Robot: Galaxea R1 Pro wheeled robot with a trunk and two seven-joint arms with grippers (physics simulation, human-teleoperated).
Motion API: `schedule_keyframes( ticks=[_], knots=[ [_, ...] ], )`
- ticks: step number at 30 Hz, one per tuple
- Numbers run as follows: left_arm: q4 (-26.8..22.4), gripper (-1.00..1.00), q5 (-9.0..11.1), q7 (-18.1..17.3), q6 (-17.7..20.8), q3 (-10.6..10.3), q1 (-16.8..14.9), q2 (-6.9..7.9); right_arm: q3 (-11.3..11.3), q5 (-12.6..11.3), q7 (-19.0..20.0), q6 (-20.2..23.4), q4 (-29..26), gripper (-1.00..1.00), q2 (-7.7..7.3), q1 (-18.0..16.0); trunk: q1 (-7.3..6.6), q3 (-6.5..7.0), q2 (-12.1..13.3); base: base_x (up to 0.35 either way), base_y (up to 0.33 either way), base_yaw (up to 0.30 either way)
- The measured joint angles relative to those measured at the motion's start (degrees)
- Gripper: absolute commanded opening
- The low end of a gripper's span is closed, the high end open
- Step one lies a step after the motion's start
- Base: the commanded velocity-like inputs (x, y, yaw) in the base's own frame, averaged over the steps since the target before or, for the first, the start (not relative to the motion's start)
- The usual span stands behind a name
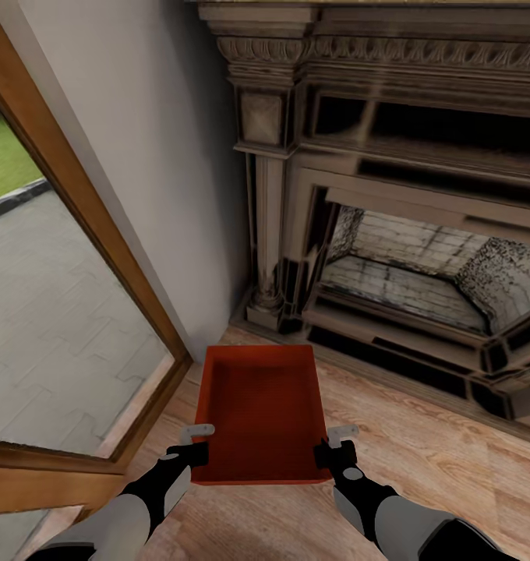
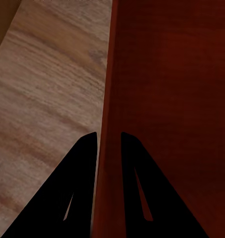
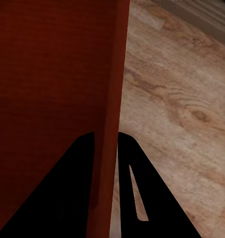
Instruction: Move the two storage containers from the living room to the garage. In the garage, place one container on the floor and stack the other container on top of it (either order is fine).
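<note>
I see 1 orange-red storage container (image 1: 261,413) held above the wood plank floor (image 1: 421,460) before the fireplace (image 1: 405,234), left gripper (image 1: 196,442) pinching its left wall, right gripper (image 1: 333,444) apparently clamping the right wall.

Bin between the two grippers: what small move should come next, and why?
Probably a short straight lift with both arms together. The left gripper straddles the bin's left wall and the right gripper its right wall, fingers on either side of each rim, while the bin sits near the wood floor by the fireplace.
</note>
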Motion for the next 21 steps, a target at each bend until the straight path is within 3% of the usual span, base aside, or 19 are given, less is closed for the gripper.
schedule_keyframes(
  ticks=[21],
  knots=[
    [0.2, -1.00, -0.3, -0.5, -0.5, 0.3, 0.0, 0.15, 0.5, -0.6, -0.1, -0.4, 0.1, -1.00, 0.13, 0.0, -4.61, 3.77, 8.4, 0.000, 0.000, 0.000]
  ],
)
